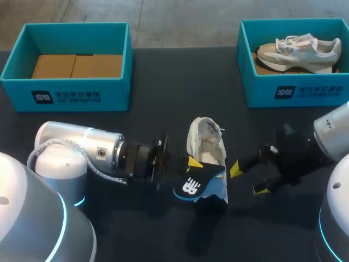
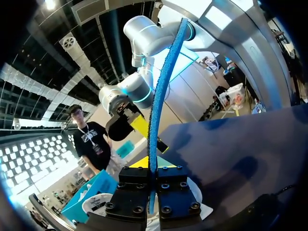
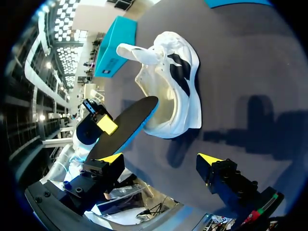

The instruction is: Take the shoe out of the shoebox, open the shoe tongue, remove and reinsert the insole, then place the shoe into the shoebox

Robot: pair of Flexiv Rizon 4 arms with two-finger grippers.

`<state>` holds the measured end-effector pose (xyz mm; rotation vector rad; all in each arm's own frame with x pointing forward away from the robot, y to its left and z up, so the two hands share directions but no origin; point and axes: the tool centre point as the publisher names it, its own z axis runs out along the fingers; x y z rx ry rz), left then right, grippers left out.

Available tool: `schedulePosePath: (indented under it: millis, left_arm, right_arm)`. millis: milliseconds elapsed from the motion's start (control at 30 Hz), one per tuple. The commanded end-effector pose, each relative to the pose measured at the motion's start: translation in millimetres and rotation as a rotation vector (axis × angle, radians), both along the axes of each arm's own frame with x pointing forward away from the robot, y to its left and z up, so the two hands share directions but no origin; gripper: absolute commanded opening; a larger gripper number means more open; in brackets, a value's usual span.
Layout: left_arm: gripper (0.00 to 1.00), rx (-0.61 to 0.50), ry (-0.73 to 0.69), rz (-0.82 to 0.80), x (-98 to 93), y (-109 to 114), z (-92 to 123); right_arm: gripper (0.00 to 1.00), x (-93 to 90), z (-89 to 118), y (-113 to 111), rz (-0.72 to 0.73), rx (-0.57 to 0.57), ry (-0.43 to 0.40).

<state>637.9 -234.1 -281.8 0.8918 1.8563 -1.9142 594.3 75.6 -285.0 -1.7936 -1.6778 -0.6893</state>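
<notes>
Dark table (image 1: 163, 82) seen from above, with two teal shoeboxes at its far edge, two sneakers, one insole and two robot grippers.

The left shoebox (image 1: 65, 93) holds only a brown cardboard insert (image 1: 76, 65). The right shoebox (image 1: 294, 90) holds one grey-and-white sneaker (image 1: 297, 52) lying on its side.

One white sneaker (image 1: 204, 139) stands on the table between the two arms, out of both boxes, its tongue pulled up.

The left gripper (image 1: 192, 166) pinches the single insole (image 1: 199, 184), black on top and blue beneath, at the sneaker's heel end. The insole's far end reaches the sneaker's opening.

The right gripper (image 1: 248, 180) sits just beside the sneaker, fingers spread wide, touching nothing.
</notes>
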Motion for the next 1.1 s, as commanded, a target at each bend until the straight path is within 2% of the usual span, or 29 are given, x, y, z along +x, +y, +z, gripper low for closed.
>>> schedulePosePath:
  millis: [33, 1100]
  left_arm:
    - [0.0, 0.001, 0.003, 0.011, -1.8, 0.0, -3.5]
    - [0.0, 0.015, -0.009, 0.016, 6.1, -18.5, -14.4]
  right_arm:
    - [1.0, -1.4, 0.8, 0.5, -0.002, -0.005, 0.0]
    - [1.0, -1.4, 0.8, 0.5, -0.002, -0.005, 0.0]
